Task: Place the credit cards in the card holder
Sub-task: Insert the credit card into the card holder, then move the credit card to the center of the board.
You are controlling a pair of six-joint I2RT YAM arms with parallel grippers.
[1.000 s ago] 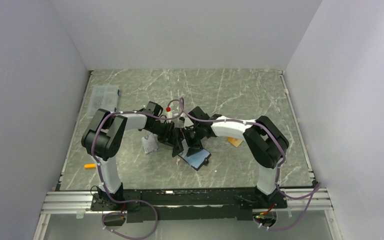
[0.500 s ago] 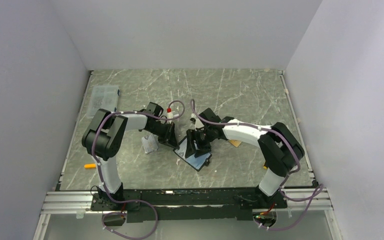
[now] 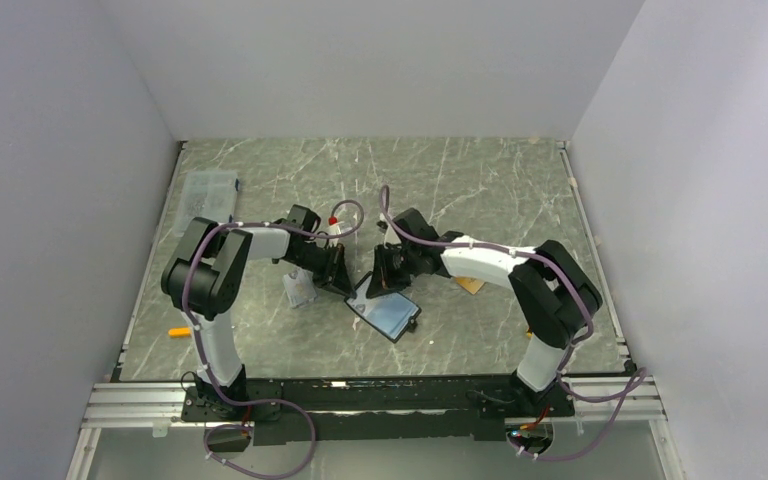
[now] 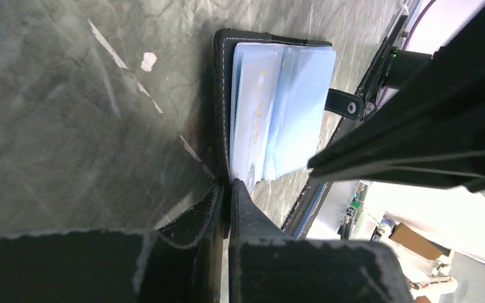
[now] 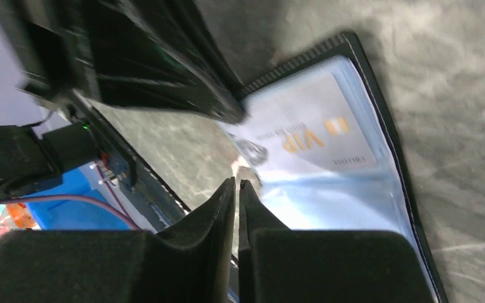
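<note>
card holder point(image 3: 392, 313) lying open on the worktop point(image 3: 480, 190) between the two arms, clear pockets point(image 4: 303, 107) facing up. left end effector point(image 4: 229, 188) clenching at the holder's near edge, probably pinning the cover so it is not sliding or folding shut; cannot tell whether leather is between the tips. right end effector point(image 5: 236, 184) hovering over the pockets, tips closed to a thin slit, nothing showing between them. one pale card point(image 5: 319, 136) marked vip sitting inside a pocket. an orange-tan card point(image 3: 470, 285) lying on the worktop beside the right arm, apart from the holder; likely more loading ahead.
</note>
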